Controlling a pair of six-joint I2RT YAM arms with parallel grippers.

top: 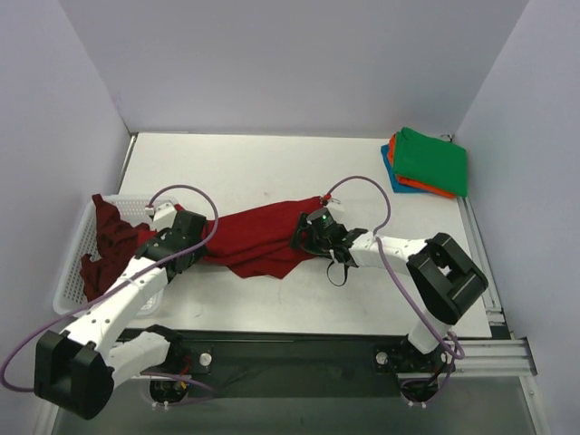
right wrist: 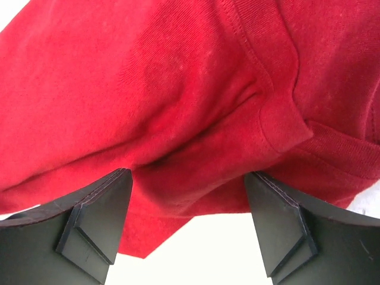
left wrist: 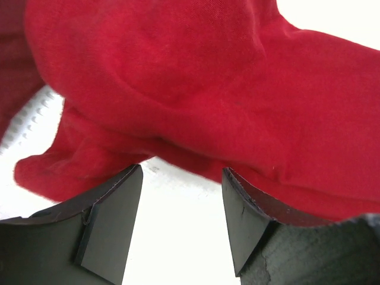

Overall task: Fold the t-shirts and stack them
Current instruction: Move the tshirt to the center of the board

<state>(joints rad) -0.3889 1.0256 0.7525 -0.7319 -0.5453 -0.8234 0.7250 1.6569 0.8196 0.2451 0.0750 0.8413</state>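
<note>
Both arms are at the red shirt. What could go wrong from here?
Left gripper and right gripper stand open at bunched folds of the red shirt; closing may pinch several layers or slip off. The shirt's left end lies beside the basket and maroon shirt, so pulling could snag them.

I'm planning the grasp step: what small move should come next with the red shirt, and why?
The left tool and right tool stand open, with the edge of the red shirt at their fingertips, not yet gripped. So probably ease both forward a little and shut them on the cloth.
</note>
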